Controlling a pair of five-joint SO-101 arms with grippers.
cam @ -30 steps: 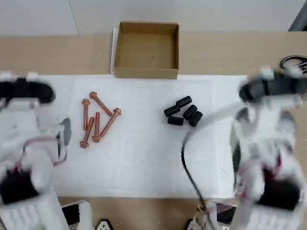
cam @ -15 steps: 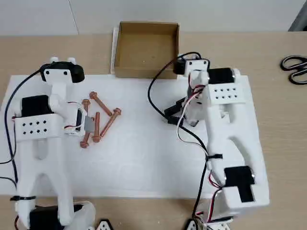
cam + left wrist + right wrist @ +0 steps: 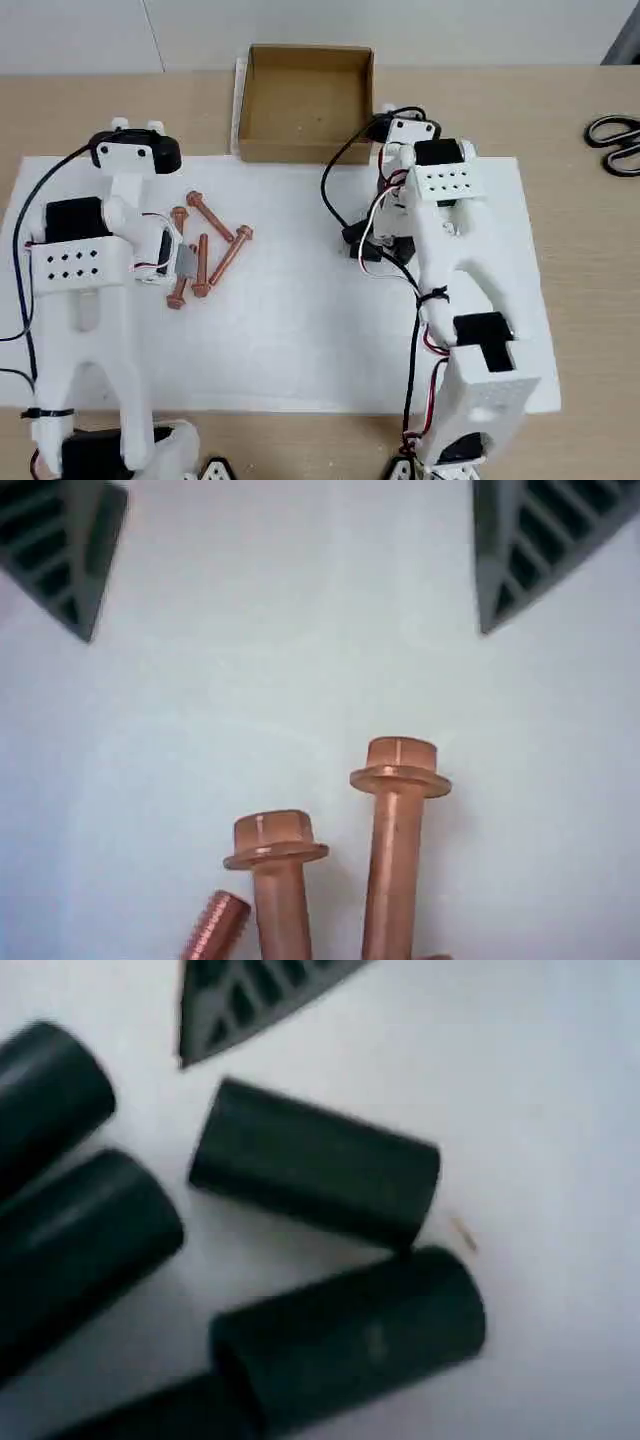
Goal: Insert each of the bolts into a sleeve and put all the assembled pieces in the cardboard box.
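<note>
First pick, nothing in the brown cardboard box (image 3: 305, 150) yet. My left gripper (image 3: 285, 630) hangs spread wide over the copper flanged bolts (image 3: 397, 860). My right gripper (image 3: 380, 243) sits over the black cylindrical sleeves (image 3: 313, 1175); can't tell its state. Next: drop down and pinch one bolt shank. Since half a second ago, the right arm has swung and the left has barely moved.

Left end effector (image 3: 285, 630), jaws apart.

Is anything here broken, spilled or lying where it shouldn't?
Nothing looks damaged or spilled. The bolts lie in a loose, crisscrossed pile on the white mat, the sleeves sit in a cluster, and the box is empty. The only stray thing is a pair of scissors lying off the mat.
</note>
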